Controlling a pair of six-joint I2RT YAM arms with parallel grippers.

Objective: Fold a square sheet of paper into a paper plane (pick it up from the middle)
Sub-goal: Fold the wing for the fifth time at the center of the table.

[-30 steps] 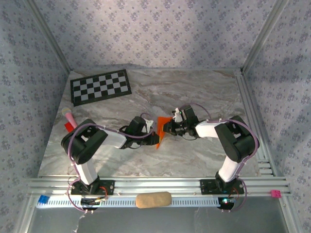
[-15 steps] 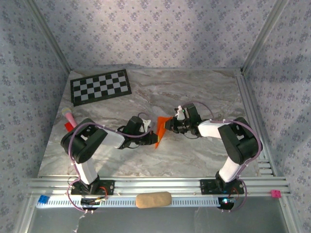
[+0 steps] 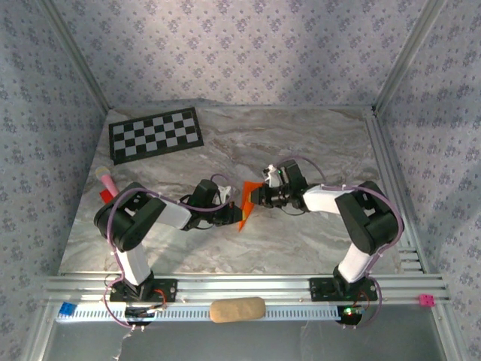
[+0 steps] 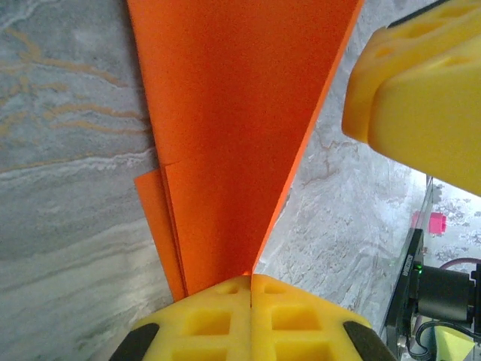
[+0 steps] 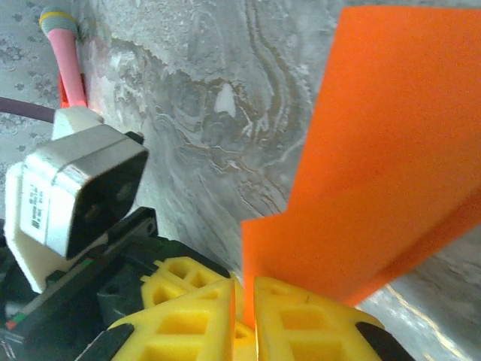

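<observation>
The square sheet of paper (image 3: 246, 204) is bright orange and folded into a narrow, pointed, layered shape. It stands on edge over the middle of the marble table (image 3: 316, 143). My left gripper (image 3: 231, 213) comes at it from the left and is shut on its lower tip (image 4: 240, 135); the yellow jaws (image 4: 251, 277) meet with the paper pinched between them. My right gripper (image 3: 258, 197) is slightly open around the opposite corner (image 5: 376, 150), the paper running through the thin slit between its fingers (image 5: 244, 289). Each wrist view also shows the other gripper's yellow fingers (image 4: 421, 90) (image 5: 180, 274).
A black-and-white checkerboard sheet (image 3: 155, 134) lies at the back left. A small red and pink object (image 3: 107, 188) sits by the left edge, also in the right wrist view (image 5: 68, 60). A tan pad (image 3: 237, 309) rests on the front rail. Metal rails (image 3: 391, 180) line the right side.
Both grippers have shifted slightly left with the paper. The sheet looks narrower and more upright than a second ago. The left hold stays.
</observation>
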